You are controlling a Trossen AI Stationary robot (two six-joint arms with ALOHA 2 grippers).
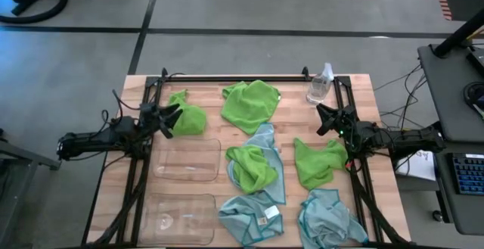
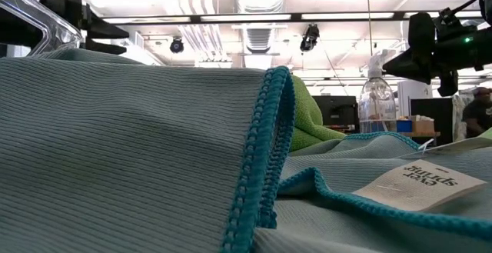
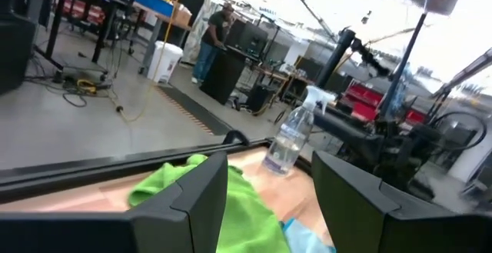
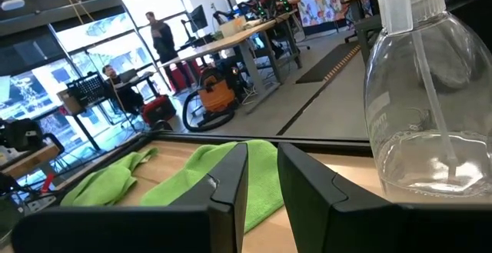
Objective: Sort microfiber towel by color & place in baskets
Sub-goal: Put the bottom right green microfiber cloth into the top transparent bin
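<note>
Status: sorting not begun. Both baskets, the far one (image 1: 187,160) and the near one (image 1: 181,217), empty, side by side along the worktop (image 1: 363,90) edge nearest the left arm.

Towels, placed relative to the far basket:
- Green towel (image 1: 187,117) just beyond its far rim, under the left gripper (image 1: 168,118).
- Second green towel (image 1: 250,103) beyond it, toward the spray bottle (image 1: 321,83).
- Third green towel (image 1: 251,166) just beside it, lying on a blue towel (image 1: 268,144).
- Fourth green towel (image 1: 318,163) well apart, near the right gripper (image 1: 327,119).
- Tagged blue towel (image 1: 252,217) and another blue towel (image 1: 328,220) toward the near edge.

Left fingers (image 3: 192,199) partly open, holding nothing. Right fingers (image 4: 231,184) narrow, holding nothing, aimed past the spray bottle.

Remaining: all seven towels to be picked and separated by colour, one colour per basket.
</note>
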